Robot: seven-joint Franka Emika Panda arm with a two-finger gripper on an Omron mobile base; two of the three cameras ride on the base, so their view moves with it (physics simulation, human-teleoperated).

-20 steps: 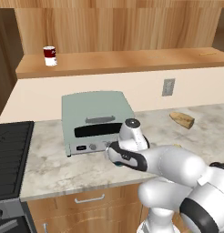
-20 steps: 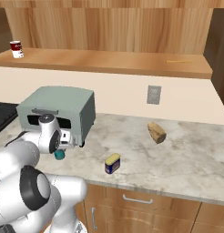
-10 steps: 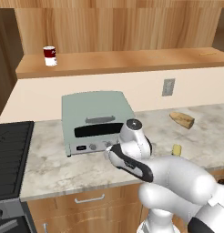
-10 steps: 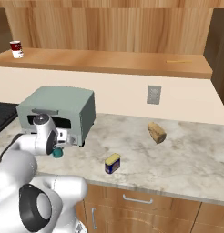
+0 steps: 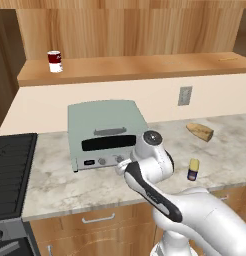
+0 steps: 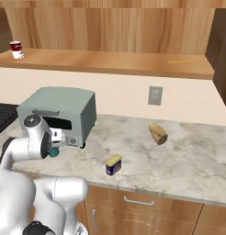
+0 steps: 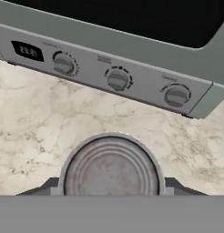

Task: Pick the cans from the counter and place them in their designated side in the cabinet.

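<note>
Teal can (image 7: 111,168) stands upright, silvery top toward the camera, gripped between the gripper's (image 7: 111,187) fingers just above the counter (image 7: 36,113) before the toaster oven (image 7: 132,50).

Base cameras flanking toaster oven (image 5: 106,131)

1. The white arm reaches forward and bends at the elbow, with the wrist turned down low over the near part of the worktop.
2. The gripper (image 7: 111,189) points downward, its two dark fingertips (image 7: 46,185) standing on either side of a round silvery-topped can, pressed against its sides.
</note>
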